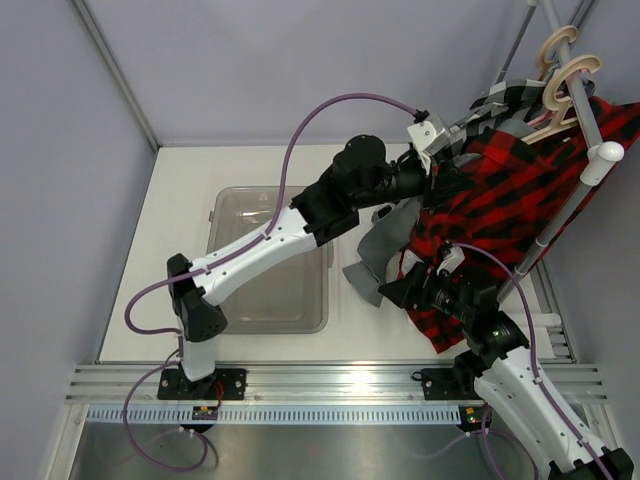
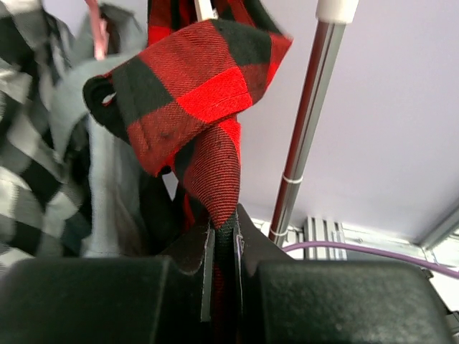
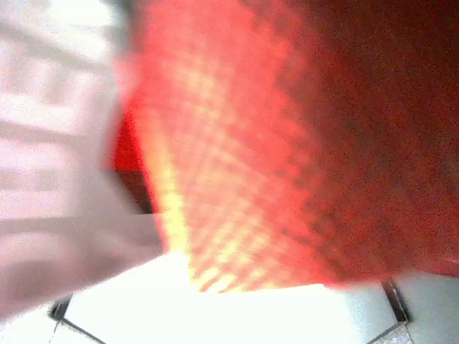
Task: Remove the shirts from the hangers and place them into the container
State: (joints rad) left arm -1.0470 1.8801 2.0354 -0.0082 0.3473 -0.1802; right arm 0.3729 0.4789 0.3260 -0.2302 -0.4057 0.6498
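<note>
The red-and-black plaid shirt (image 1: 490,195) hangs on the rack at the right, on a tan hanger (image 1: 578,72) next to a second tan hanger (image 1: 556,42). My left gripper (image 1: 438,178) is shut on a fold of this plaid shirt (image 2: 208,107), with the cloth pinched between its fingers (image 2: 206,265). A grey shirt (image 1: 375,250) droops beside it, and the black-and-white checked shirt (image 1: 510,95) hangs behind. A pink hanger (image 2: 95,29) shows above the grey shirt (image 2: 107,179). My right gripper (image 1: 400,290) stands open at the plaid hem. Blurred red cloth (image 3: 287,143) covers its camera and hides its fingers. The container (image 1: 268,189) lies under my left arm.
A grey metal rack pole (image 1: 560,215) with a white cap (image 1: 607,155) slants down the right side, close to the plaid shirt; it also passes just right of my left gripper (image 2: 301,143). White walls close in the back and left.
</note>
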